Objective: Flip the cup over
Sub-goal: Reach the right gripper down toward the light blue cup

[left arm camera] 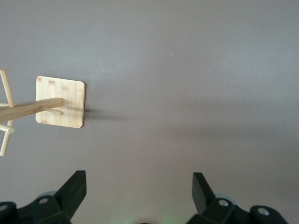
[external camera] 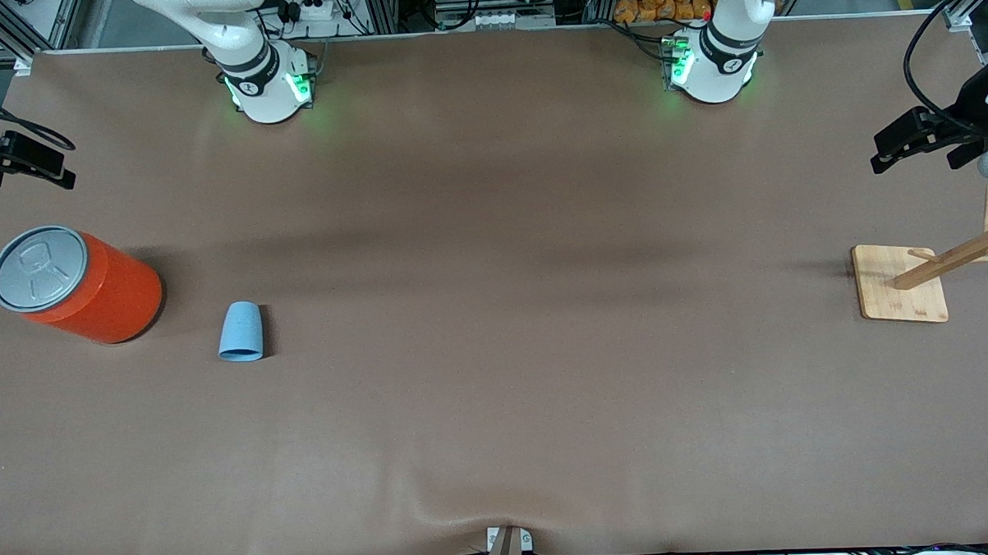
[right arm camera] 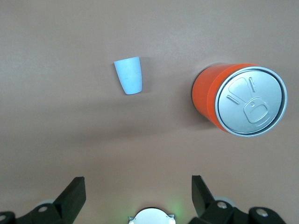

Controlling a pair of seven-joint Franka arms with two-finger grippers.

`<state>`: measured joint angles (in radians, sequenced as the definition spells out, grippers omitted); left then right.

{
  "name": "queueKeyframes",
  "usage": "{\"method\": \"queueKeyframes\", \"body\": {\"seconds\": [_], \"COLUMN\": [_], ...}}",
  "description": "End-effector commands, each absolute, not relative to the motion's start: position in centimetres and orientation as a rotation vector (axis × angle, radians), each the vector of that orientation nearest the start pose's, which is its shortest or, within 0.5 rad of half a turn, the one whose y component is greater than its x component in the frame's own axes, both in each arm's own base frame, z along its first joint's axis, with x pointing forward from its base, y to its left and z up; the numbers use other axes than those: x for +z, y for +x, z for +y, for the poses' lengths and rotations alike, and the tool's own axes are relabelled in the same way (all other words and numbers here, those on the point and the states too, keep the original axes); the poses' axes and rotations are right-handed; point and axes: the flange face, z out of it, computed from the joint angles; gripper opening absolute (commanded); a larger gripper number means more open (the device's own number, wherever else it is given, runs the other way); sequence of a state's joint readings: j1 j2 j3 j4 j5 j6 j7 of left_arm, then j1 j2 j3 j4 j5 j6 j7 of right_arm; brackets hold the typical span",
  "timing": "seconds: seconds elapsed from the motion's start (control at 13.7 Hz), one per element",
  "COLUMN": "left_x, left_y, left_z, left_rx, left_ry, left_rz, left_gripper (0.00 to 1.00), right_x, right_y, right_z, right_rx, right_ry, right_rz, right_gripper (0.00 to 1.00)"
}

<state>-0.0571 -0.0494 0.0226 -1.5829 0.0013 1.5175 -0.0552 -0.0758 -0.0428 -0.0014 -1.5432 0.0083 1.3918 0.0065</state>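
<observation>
Currently we see the small light-blue tapered plastic cup [external camera: 240,331] upside down beside the large orange can [external camera: 79,283]; both the left gripper [left arm camera: 138,186] and the right gripper [right arm camera: 138,189] hang spread wide, empty.

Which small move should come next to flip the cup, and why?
Probably the right gripper should come down toward the cup. The cup is on the table beside the orange can, at the right arm's end, untouched. The right gripper is open above it; the left gripper is open near the wooden rack.
</observation>
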Motion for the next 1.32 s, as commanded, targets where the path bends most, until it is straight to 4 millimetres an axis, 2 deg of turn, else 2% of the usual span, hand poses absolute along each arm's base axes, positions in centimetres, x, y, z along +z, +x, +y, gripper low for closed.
{"method": "queueKeyframes", "body": {"seconds": [0.0, 0.29, 0.37, 0.59, 0.81, 1.03, 1.25], "left_x": [64.6, 64.5, 64.5, 64.3, 64.3, 64.2, 64.2], "left_y": [53.4, 53.4, 53.4, 53.4, 53.3, 53.3, 53.3], "left_z": [-1.9, -2.0, -1.9, -1.6, -1.6, -1.6, -1.6], "left_rx": [0.026, 0.028, 0.029, 0.033, 0.038, 0.045, 0.045], "left_ry": [-3.134, -3.135, -3.137, -3.137, -3.137, -3.135, -3.135], "left_rz": [-0.013, -0.015, -0.017, -0.017, -0.015, -0.013, -0.010], "left_gripper": [1.00, 1.00, 1.00, 1.00, 1.00, 1.00, 1.00], "right_x": [64.4, 63.6, 62.9, 58.9, 53.9, 46.4, 41.3], "right_y": [52.0, 52.4, 52.6, 53.5, 55.6, 59.1, 61.7], "right_z": [-3.6, -4.5, -4.6, -4.3, -2.9, -2.3, -1.0], "right_rx": [0.174, 0.161, 0.166, 0.152, 0.187, 0.273, 0.233], "right_ry": [-3.116, -3.115, -3.116, -3.116, -3.115, -3.106, -3.109], "right_rz": [0.110, 0.096, 0.094, 0.084, 0.044, -0.021, -0.092], "right_gripper": [1.00, 1.00, 1.00, 1.00, 1.00, 1.00, 1.00]}}
